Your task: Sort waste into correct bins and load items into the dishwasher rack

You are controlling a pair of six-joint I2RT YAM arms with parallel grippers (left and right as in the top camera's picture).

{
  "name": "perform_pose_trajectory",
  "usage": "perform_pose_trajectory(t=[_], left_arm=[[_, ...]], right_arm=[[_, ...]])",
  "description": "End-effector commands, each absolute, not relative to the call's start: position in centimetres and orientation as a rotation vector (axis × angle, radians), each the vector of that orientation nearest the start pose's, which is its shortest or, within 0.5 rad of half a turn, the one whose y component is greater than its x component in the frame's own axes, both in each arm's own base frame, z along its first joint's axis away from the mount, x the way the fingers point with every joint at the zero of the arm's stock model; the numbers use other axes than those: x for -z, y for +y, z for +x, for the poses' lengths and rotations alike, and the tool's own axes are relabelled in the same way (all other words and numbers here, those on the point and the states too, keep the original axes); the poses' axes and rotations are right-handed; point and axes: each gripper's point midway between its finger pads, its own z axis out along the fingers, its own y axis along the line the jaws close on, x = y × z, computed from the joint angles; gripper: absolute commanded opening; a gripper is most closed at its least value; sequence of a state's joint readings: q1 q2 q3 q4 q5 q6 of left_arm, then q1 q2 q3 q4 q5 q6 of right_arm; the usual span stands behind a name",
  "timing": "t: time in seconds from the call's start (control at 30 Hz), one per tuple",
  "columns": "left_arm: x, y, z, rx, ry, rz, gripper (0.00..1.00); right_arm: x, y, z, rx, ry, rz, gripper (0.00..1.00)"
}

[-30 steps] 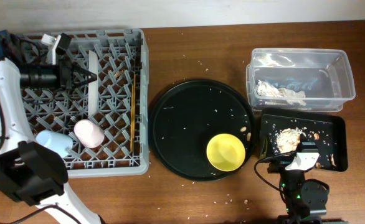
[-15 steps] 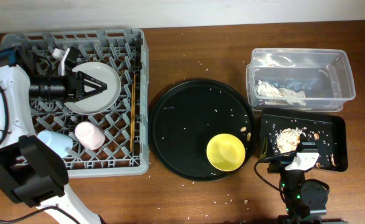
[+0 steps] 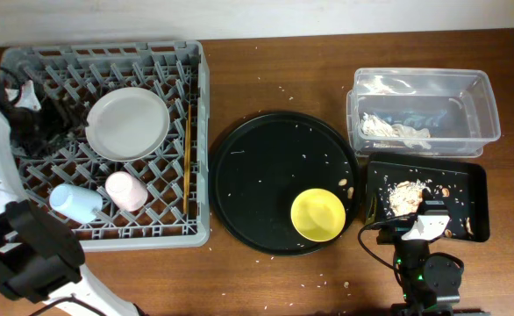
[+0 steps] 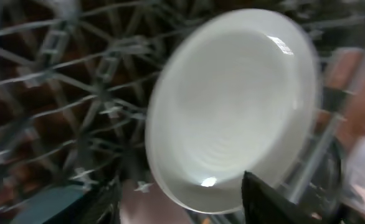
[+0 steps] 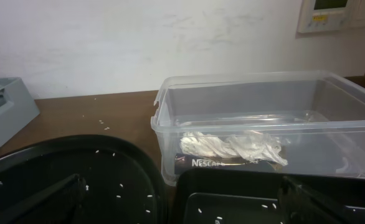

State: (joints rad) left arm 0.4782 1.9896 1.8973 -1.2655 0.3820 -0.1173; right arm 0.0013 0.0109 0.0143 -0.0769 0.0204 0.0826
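Left gripper point(image 4: 182, 208) has let go and pulled back toward the left edge of the dishwasher rack point(image 3: 200, 105). Fingers are apart with nothing between them.

The plate point(image 3: 128, 123) was on edge in my grip a second ago. Now it lies face-up on the pegs in the rack's back half, clear of me. I'd count it as loaded, though it's flat rather than slotted.

In the rack's front-middle part the light blue cup point(image 3: 74, 203) and pink cup point(image 3: 125, 190) lie on their sides, touching or nearly so. The chopsticks point(image 3: 187, 158) lie along the inside of the rack's right wall.

That leaves the yellow bowl point(image 3: 318, 214). It sits on the round black tray point(image 3: 257, 175) just right of the rack, on the side of the tray away from the rack. Nothing blocks it, but it's a long reach for the left arm. Crumbs are scattered over that tray.

Well right of the rack, the clear tub point(image 3: 489, 110) holds the napkin point(image 3: 397, 130). The shallow black tray point(image 3: 476, 175) holds food scraps point(image 3: 406, 191).

Right gripper point(image 5: 182, 205) hangs over that shallow tray with its fingers spread and empty. It's the closer arm for the bowl.
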Motion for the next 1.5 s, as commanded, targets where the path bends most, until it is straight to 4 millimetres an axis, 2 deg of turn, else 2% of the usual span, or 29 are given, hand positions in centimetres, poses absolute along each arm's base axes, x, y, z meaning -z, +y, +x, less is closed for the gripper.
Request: perform_pose_trajectory(t=[0.0,0.07,0.13,0.2,0.3,0.37,0.43,0.47,0.53,0.57,0.63,0.73,0.8,0.87,0.9,0.97,1.03,1.13,1.23,1.33,1.4,1.47], left_arm=[[-15.8,16.0,41.5,0.355,2.699,-0.823,0.63],[-14.6,15.5,42.5,0.428,2.699,-0.802,0.62],[-12.6,15.0,42.8,0.454,2.740,-0.803,0.56],[-10.9,14.7,43.0,0.477,2.774,-0.816,0.45],[-10.0,14.3,43.4,0.523,2.775,-0.812,0.42],[-9.9,14.4,43.7,0.520,2.768,-0.805,0.33],[-9.4,13.9,43.9,0.527,2.783,-0.784,0.33],[-8.7,13.2,44.2,0.553,2.799,-0.769,0.28],[-8.0,12.3,44.4,0.568,2.820,-0.753,0.01],[-8.5,12.1,44.3,0.576,2.817,-0.748,0.00],[-10.8,11.9,44.3,0.594,2.780,-0.732,0.00],[-16.9,12.6,43.9,0.482,2.691,-0.681,0.00],[-21.2,13.3,42.9,0.305,2.633,-0.641,0.00],[-26.0,13.8,40.0,-0.109,2.592,-0.611,0.00],[-26.9,13.8,39.2,-0.217,2.576,-0.630,0.00],[-28.4,13.0,37.1,-0.570,2.558,-0.648,0.00],[-29.3,12.5,36.3,-0.936,2.403,-0.705,0.00],[-27.9,11.4,36.5,-1.064,2.348,-0.667,0.00],[-24.4,11.3,36.7,-1.103,2.371,-0.645,0.00],[-21.9,11.0,36.7,-1.084,2.405,-0.638,0.00],[-21.0,10.5,36.8,-1.042,2.434,-0.638,0.00],[-20.9,10.0,37.0,-1.030,2.436,-0.622,0.02]], right_arm=[[-15.6,-0.4,24.6,-0.048,1.646,0.086,0.98],[-15.6,-0.4,24.6,-0.048,1.646,0.086,0.98],[-15.6,-0.4,24.6,-0.048,1.646,0.086,0.98],[-15.6,-0.4,24.6,-0.048,1.646,0.086,0.98],[-15.6,-0.3,24.6,-0.049,1.646,0.085,0.98],[-15.6,-0.4,24.6,-0.048,1.646,0.086,0.98],[-15.6,-0.4,24.6,-0.048,1.646,0.086,0.98],[-15.6,-0.3,24.6,-0.049,1.646,0.085,0.99],[-15.6,-0.4,24.6,-0.048,1.646,0.086,0.98],[-15.6,-0.3,24.6,-0.049,1.646,0.085,0.98],[-15.6,-0.3,24.6,-0.049,1.646,0.085,0.99],[-15.6,-0.4,24.6,-0.048,1.646,0.086,0.98],[-15.6,-0.4,24.6,-0.048,1.646,0.086,0.99],[-15.6,-0.4,24.6,-0.048,1.646,0.086,0.98],[-15.6,-0.3,24.6,-0.049,1.646,0.085,0.98],[-15.6,-0.4,24.6,-0.048,1.646,0.086,0.99],[-15.6,-0.4,24.6,-0.048,1.646,0.086,0.98],[-15.6,-0.4,24.6,-0.048,1.646,0.086,0.99],[-15.6,-0.4,24.6,-0.048,1.646,0.086,0.99],[-15.6,-0.3,24.6,-0.049,1.646,0.085,0.99],[-15.6,-0.4,24.6,-0.048,1.646,0.086,0.99],[-15.6,-0.4,24.6,-0.048,1.646,0.086,0.98]])
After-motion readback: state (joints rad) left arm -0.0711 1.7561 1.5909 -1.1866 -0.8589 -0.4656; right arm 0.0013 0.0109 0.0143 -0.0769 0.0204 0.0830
